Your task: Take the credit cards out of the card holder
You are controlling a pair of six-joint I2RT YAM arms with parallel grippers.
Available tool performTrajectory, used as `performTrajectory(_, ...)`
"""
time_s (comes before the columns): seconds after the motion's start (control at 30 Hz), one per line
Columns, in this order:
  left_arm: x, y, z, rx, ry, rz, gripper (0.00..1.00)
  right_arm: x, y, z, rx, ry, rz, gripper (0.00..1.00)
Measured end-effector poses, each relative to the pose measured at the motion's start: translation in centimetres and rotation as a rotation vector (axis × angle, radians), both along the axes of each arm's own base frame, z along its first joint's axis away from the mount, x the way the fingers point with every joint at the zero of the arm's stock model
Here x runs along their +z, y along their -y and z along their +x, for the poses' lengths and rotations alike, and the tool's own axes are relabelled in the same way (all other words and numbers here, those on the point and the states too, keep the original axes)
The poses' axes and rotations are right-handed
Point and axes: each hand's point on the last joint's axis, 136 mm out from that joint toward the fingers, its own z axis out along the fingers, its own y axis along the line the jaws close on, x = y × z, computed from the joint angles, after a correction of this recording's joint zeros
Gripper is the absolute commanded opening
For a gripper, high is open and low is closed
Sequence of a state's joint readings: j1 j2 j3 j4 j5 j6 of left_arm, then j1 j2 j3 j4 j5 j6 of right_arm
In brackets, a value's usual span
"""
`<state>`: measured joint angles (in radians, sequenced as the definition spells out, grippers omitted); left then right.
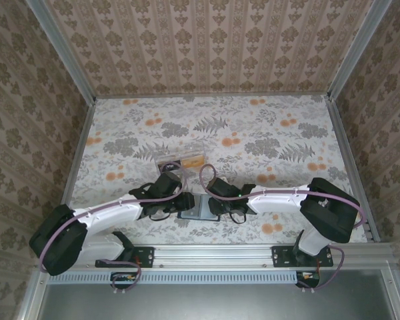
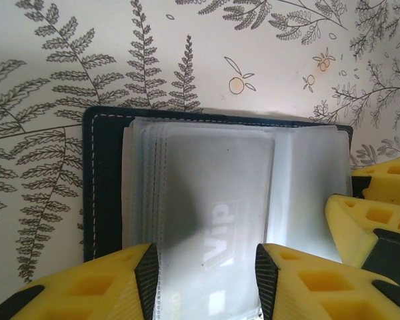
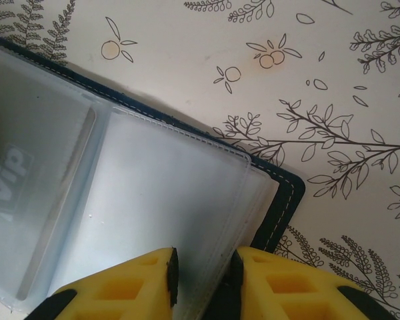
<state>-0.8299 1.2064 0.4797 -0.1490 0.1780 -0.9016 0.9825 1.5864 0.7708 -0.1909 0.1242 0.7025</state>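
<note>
My left end effector [image 2: 207, 280] stands half apart, astride the clear sleeve [image 2: 187, 173] holding a Vip card [image 2: 217, 247]; whether it grips, I cannot tell. The card holder [image 1: 195, 210] lies open on the surface [image 1: 267, 127] between my arms. My right end effector [image 3: 203, 283] is narrow around the right-hand sleeve [image 3: 173, 200], grip likewise unclear.
</note>
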Motion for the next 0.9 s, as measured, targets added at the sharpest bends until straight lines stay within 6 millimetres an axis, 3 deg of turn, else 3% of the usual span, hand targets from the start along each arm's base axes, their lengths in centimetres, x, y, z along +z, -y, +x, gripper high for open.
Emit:
performTrajectory(0.77,-1.1,1.2,-0.9,-0.059,-0.015,0.048,0.48,0.0,0.0,0.0,-0.001,0.0,-0.001,0.32)
performTrajectory(0.9,-1.0,1.3,-1.0,-0.063,-0.012,0.045,0.56,0.0,0.0,0.0,-0.001,-0.001,0.0,0.32)
